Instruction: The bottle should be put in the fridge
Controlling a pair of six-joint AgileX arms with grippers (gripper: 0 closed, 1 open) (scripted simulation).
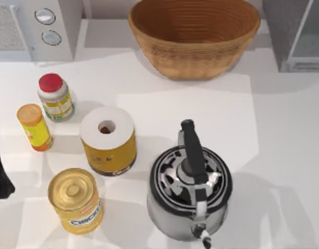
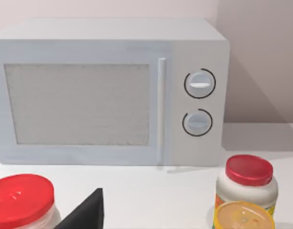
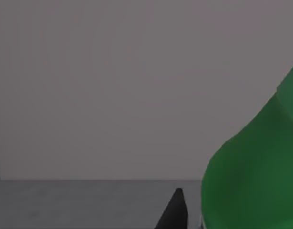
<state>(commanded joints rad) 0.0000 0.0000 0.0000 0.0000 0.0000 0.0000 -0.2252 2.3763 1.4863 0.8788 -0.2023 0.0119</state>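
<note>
A green bottle (image 3: 251, 181) is seen just beside the right gripper's dark fingertip (image 3: 175, 212), before a grey wall; whether it is grasped cannot be told.

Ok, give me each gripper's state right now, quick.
Left gripper: beside the red-lidded jar, facing the microwave; state cannot be told.
Right gripper: next to the green bottle; grip cannot be told.

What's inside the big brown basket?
The brown woven wicker basket at the table's back shows just its own ribbed inner walls and floor, with nothing in it. Its front rim covers the nearest inner wall.
</note>
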